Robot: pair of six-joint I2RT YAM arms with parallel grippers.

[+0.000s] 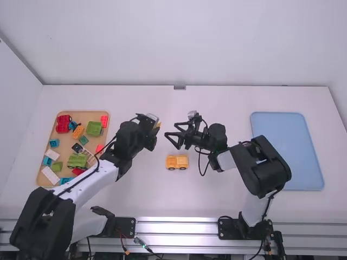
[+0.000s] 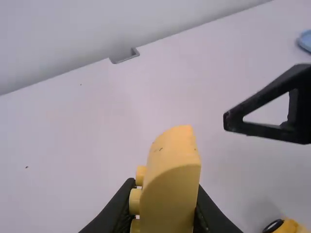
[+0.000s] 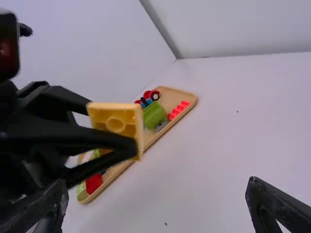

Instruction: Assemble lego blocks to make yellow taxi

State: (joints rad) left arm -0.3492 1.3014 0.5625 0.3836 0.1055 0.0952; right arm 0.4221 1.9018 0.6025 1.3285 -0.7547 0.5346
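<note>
1. Two arms face each other over the table; wooden tray of spare blocks on the left side.
2. Right claw: fingers wide apart, nothing between, directed toward the left claw. Left claw: clamped on the yellow block, just off the right claw.
3. Yellow car body: on the table between the arms, nearer the camera than the claws. Long axis runs left-right in the high view, wheels along the near side. Can't tell front from back.
4. Yellow block: held in the air, on its side. Long axis sticks out along the left claw's fingers, curved end outermost. Hollow underside faces the right claw; studs point away from it.
5. Step looks like a regrip or turn before mounting. Best: bring the right claw in slowly, take the free outer part squarely, close before the left claw lets go. Then roll hollow side down, line up with the body's long axis, press straight down. Tilted grip likely seats one edge only; sideways push could roll the body.
</note>
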